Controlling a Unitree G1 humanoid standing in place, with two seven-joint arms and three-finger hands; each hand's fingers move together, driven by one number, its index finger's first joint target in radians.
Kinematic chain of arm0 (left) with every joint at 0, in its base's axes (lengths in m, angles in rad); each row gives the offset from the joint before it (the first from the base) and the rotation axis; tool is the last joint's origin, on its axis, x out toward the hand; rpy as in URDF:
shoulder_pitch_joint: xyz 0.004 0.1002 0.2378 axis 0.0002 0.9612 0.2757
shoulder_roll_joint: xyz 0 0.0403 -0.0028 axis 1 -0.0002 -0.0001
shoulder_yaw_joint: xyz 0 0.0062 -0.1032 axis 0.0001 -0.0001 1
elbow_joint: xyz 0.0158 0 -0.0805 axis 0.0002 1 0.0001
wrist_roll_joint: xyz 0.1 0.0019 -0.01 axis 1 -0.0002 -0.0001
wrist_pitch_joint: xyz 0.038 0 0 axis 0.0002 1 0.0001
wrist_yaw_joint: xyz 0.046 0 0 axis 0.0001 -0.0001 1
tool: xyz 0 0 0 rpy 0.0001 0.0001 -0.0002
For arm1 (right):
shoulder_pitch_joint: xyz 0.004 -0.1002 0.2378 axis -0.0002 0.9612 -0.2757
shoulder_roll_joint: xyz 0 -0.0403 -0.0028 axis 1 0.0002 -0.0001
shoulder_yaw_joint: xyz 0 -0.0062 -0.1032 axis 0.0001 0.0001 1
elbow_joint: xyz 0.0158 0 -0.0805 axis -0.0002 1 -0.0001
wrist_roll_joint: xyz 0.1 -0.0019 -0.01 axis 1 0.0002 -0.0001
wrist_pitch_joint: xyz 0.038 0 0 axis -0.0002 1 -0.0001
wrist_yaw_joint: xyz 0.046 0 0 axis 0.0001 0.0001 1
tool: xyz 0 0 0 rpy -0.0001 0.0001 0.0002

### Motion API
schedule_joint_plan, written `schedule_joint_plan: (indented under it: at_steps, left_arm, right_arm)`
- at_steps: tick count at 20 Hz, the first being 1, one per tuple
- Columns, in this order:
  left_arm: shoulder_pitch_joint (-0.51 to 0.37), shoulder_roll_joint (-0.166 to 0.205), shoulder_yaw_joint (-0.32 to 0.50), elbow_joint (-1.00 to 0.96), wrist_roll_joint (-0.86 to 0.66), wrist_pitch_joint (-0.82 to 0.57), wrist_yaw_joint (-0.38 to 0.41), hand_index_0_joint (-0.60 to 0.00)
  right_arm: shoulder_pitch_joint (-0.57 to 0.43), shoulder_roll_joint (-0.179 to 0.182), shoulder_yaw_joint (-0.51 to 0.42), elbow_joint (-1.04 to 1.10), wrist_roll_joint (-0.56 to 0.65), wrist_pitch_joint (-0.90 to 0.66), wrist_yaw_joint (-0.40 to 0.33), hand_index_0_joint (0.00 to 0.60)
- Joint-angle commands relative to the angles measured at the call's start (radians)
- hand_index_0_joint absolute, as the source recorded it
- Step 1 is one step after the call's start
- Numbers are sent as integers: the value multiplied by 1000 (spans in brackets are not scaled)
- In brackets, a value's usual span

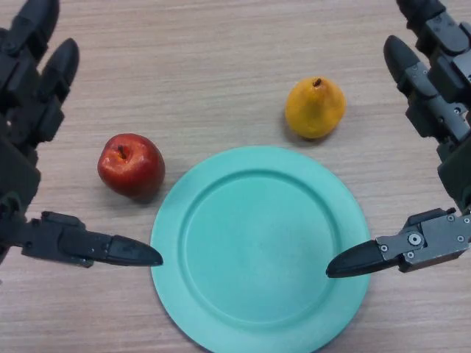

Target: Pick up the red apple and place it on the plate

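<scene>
The glossy round red apple [131, 165] sits on the wooden counter [221, 66] just left of the flat turquoise plate [221, 323]; both the left robot hand [29, 110] and the right robot hand [441, 110] are spread wide, empty. A glancing touch could roll the apple away, or the reach might mistakenly target the yellow pear [315, 108] beyond the plate

A shiny red apple [131, 165] sits on the wooden counter [221, 66], just beside a round green plate [259, 246]; both hands, left hand [22, 140] and right hand [441, 147], hang open.

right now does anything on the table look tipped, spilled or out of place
Nothing stands out. The red apple sits upright on the table left of the green plate, not yet on it. The yellow pear stands beyond the plate's far edge. The left robot hand and right robot hand are open, touching nothing.
</scene>
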Motion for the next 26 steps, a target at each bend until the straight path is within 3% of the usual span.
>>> schedule_joint_plan:
  at_steps: [1, 10, 17, 24, 26]
  left_arm:
    - [-10, 33, 43, -45, -19, -160, -7, 0]
    - [-24, 41, 49, -21, -7, -152, -7, 0]
    - [-149, 89, -19, 186, 55, -156, 48, 0]
    - [-269, 99, -119, 605, 296, -383, 63, 0]
    - [-289, 99, -120, 699, 320, -416, 65, 0]
  right_arm:
    - [-13, -13, -32, -53, -25, -166, 8, 0]
    - [-19, -56, -60, -53, 23, -155, -19, 0]
    - [45, -67, -75, -53, 32, -206, -32, 0]
    - [74, -142, -150, -53, 133, -234, -76, 0]
    - [69, -195, -172, -53, 206, -234, -126, 0]
